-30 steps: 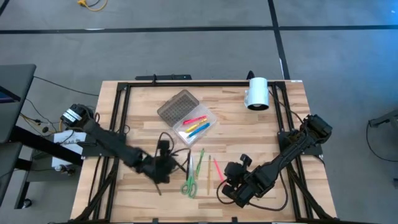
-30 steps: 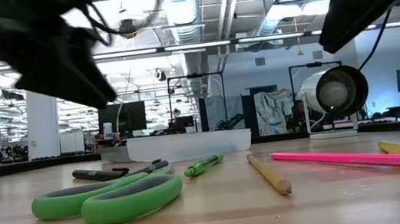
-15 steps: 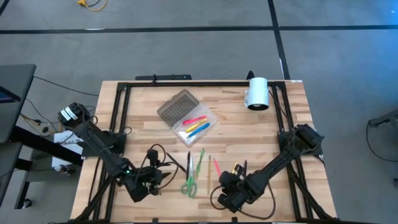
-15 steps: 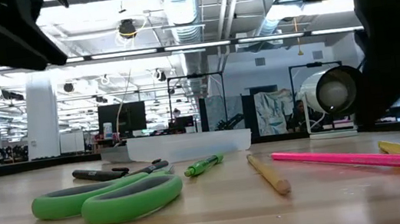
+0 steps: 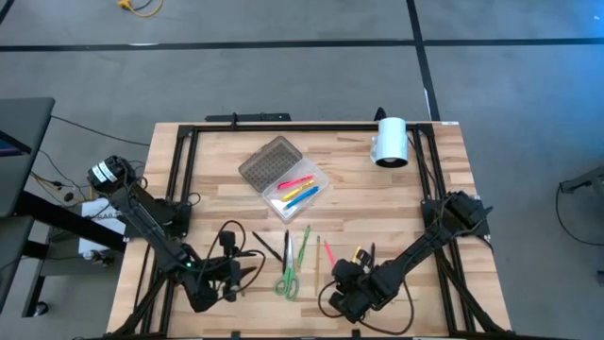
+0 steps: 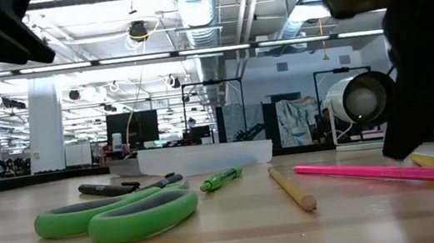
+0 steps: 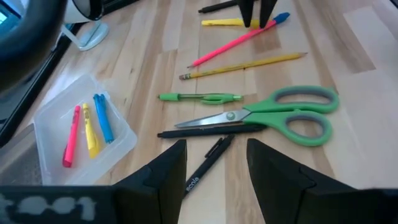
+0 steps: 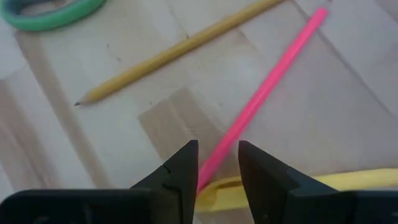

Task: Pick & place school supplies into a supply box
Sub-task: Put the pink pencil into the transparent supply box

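The supply box (image 5: pixel 283 176) lies open at the table's middle. Its grey lid (image 5: pixel 270 161) is folded back, and pink, yellow and blue supplies lie in the clear tray (image 7: pixel 84 130). Loose on the wood are green-handled scissors (image 5: pixel 288 280), black pens (image 7: pixel 208 130), a green pen (image 7: pixel 199 98), a yellow pencil (image 8: pixel 180 46) and a pink pencil (image 8: pixel 267 93). My right gripper (image 8: pixel 217 149) is open and low over the table. Its fingers stand on either side of the pink pencil's near end, above a yellow marker (image 8: pixel 298 183). My left gripper (image 7: pixel 216 146) is open and holds nothing, left of the scissors and facing the black pens.
A white cylinder (image 5: pixel 390 144) stands at the far right of the table. Black frame rails (image 5: pixel 184 179) run along the table's left, right and far sides. Bare wood lies between the box and the cylinder.
My left gripper has swung toward the table's near left corner, away from the black pens, and stays open. My right gripper has come down toward the pink pencil and now stands low over it. No supply has moved.
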